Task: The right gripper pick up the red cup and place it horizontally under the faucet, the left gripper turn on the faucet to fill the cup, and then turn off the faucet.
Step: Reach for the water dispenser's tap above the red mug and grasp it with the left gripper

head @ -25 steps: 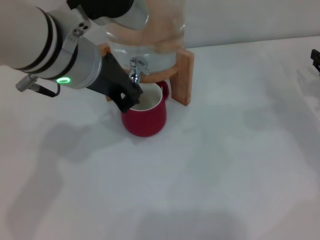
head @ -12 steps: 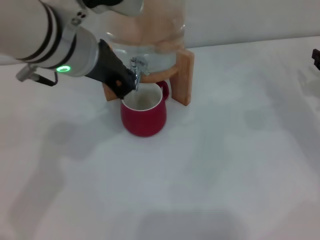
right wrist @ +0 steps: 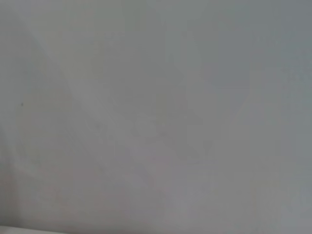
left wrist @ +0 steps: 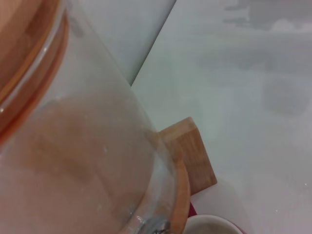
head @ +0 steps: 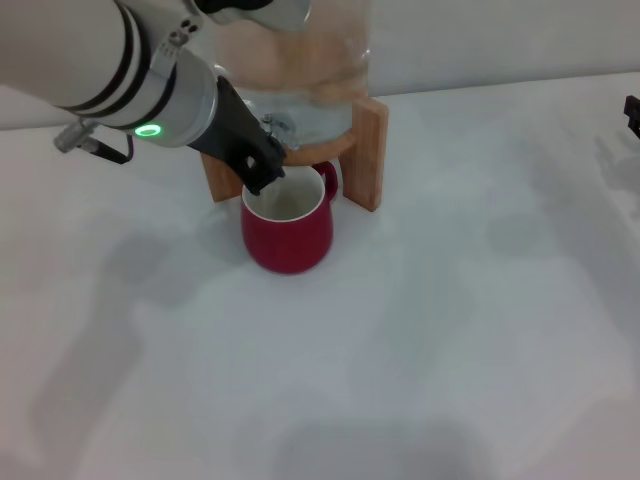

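The red cup (head: 290,228) stands upright on the white table, its cream inside showing, under the chrome faucet (head: 277,130) of the glass dispenser (head: 310,70). My left gripper (head: 262,166) reaches in from the left, its black end against the faucet just above the cup's rim. The left wrist view shows the dispenser's glass (left wrist: 83,146), a bit of chrome faucet (left wrist: 152,225) and the cup's rim (left wrist: 214,224). My right gripper (head: 632,115) is parked at the far right edge, away from the cup. The right wrist view shows mostly bare wall.
The dispenser sits in a wooden stand (head: 368,150) at the back of the table, also in the left wrist view (left wrist: 190,156). A wall runs behind it. White tabletop (head: 450,330) stretches in front and to the right.
My left gripper has moved level from over the cup's rim back and slightly right, up to the faucet. The cup and the right arm have not moved.
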You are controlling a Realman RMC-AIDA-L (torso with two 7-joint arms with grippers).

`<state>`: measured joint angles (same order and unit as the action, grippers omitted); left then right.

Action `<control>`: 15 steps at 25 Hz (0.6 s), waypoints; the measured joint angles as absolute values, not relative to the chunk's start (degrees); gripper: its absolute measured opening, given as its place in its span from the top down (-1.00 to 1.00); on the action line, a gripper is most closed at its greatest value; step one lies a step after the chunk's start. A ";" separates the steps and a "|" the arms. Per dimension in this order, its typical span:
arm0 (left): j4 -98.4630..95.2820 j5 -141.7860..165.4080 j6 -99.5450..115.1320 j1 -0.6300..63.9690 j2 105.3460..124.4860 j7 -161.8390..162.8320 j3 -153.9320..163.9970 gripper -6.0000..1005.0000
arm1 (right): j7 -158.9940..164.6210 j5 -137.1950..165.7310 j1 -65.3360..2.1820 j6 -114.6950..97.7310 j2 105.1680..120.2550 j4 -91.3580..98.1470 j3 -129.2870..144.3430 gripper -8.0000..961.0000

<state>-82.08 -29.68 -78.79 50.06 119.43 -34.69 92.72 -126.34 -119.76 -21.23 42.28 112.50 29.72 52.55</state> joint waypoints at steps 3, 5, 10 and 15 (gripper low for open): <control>-80.58 -29.72 -78.66 51.24 119.39 -34.95 92.73 0.91 | -126.36 -119.73 -21.38 42.21 112.50 29.71 52.55 0.35; -79.96 -29.95 -78.50 51.73 119.40 -35.32 92.73 0.91 | -126.36 -119.72 -21.42 42.18 112.50 29.70 52.55 0.35; -79.79 -30.60 -78.15 52.22 119.47 -35.92 92.73 0.91 | -126.38 -119.70 -21.46 41.92 112.50 29.71 52.55 0.35; -79.71 -31.04 -78.14 52.50 119.54 -36.16 92.73 0.91 | -126.39 -119.55 -21.70 41.00 112.50 29.70 52.55 0.35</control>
